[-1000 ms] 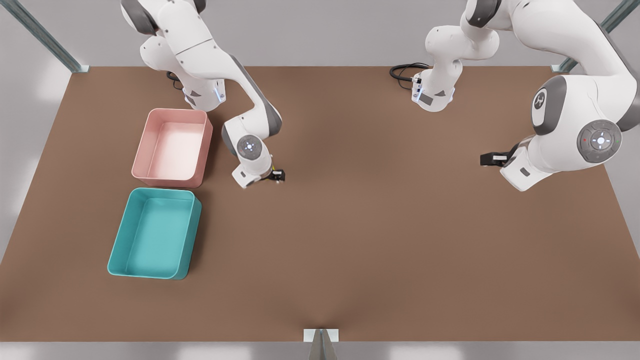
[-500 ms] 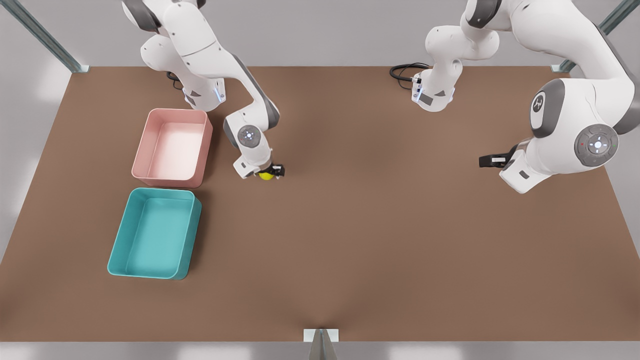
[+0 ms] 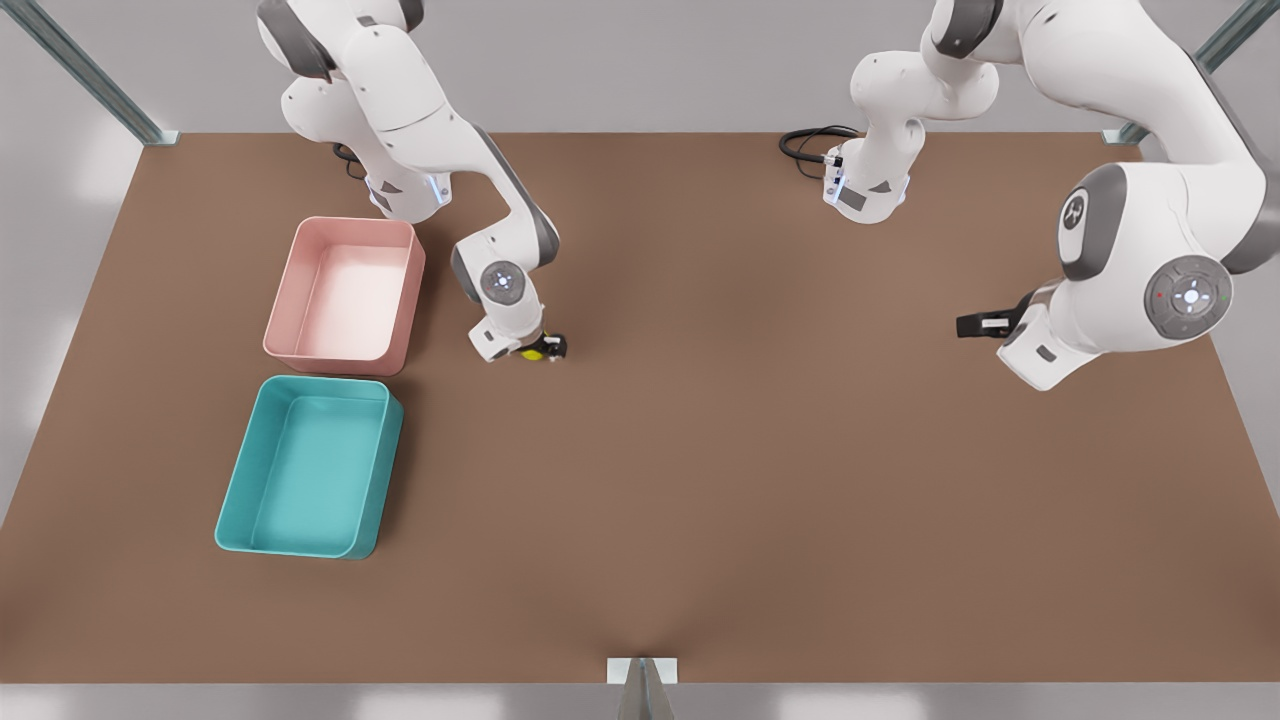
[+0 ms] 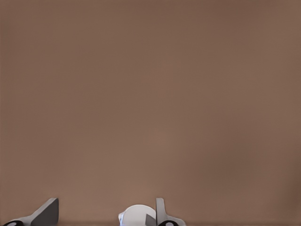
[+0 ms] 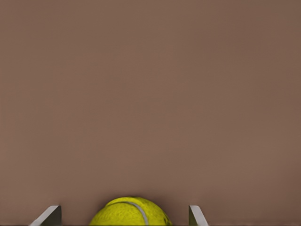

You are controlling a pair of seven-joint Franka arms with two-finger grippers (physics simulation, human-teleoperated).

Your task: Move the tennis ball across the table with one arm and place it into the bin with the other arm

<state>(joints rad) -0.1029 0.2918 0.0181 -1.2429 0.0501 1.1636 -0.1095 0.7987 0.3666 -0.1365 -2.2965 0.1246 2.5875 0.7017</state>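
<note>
The tennis ball (image 3: 531, 352) lies on the brown table (image 3: 750, 450), just right of the pink tray in the front view. My right gripper (image 3: 541, 349) hangs over it, open, one finger on either side. The right wrist view shows the ball's (image 5: 129, 213) yellow-green top and white seam between the fingertips (image 5: 195, 214), with a gap on both sides. The teal bin (image 3: 385, 480) stands near the front view's left edge, in front of the pink tray. Far off at the front view's right, my left gripper (image 3: 968, 323) waits open above bare table; the left wrist view shows that gripper (image 4: 106, 207) with its fingers apart.
A pale pink tray (image 3: 350, 222) stands right behind the bin, close to the right arm. Both arm bases are mounted at the table's far edge, and a black cable (image 3: 805, 145) lies beside one of them.
The right arm's wrist has shifted a little over the ball, which shows more than a second ago. The left arm has drifted slightly toward the front view's left.
</note>
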